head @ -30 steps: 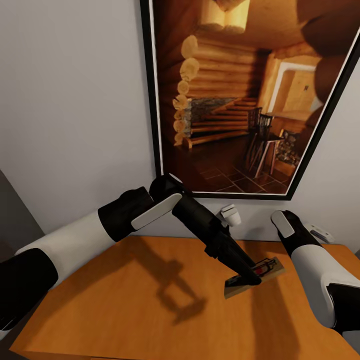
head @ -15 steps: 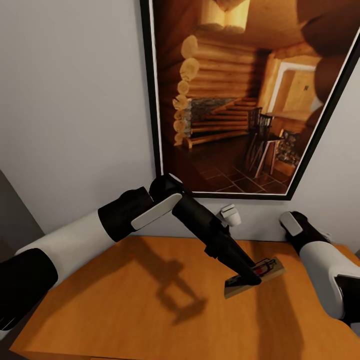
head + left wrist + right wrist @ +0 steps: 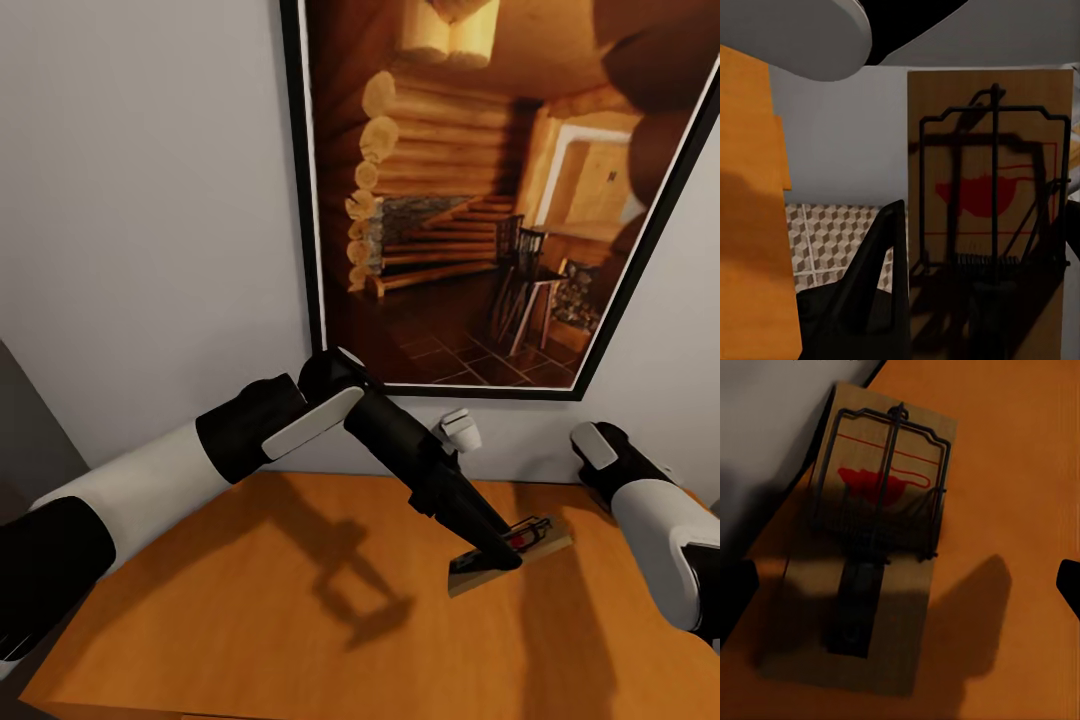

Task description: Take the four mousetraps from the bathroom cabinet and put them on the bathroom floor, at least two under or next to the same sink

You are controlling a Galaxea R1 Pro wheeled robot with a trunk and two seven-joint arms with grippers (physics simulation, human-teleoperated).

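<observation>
Head view: left gripper [image 3: 497, 553] angled down, apparently pinching mousetrap [image 3: 520, 550] (cabinet [image 3: 250, 600] top).

a tan wooden mousetrap [image 3: 512, 553] with a dark wire bar and red mark sits tilted above the orange-brown cabinet [image 3: 300, 620] top, clamped in the left pincer [image 3: 495, 553].

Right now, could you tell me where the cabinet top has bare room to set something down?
The cabinet top is bare across its left and front, between the wall and the left hand's shadow. It is crowded at the right rear, where that hand grips a mousetrap and the right arm hangs over the edge.
</observation>
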